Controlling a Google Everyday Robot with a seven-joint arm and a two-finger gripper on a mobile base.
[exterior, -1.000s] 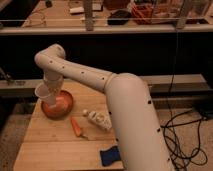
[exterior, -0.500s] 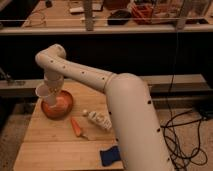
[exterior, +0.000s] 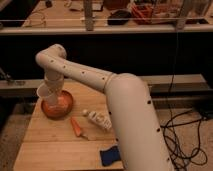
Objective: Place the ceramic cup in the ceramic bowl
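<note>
The ceramic cup is small, white and tilted, held just over the left part of the ceramic bowl, an orange-brown shallow bowl at the far left of the wooden table. My gripper is at the end of the white arm, right at the cup and above the bowl's rim. The arm hides much of the gripper.
A white tube-like bottle lies right of the bowl. An orange carrot-like item lies in front of the bowl. A blue cloth sits at the table's front edge. Black cables lie on the floor at right.
</note>
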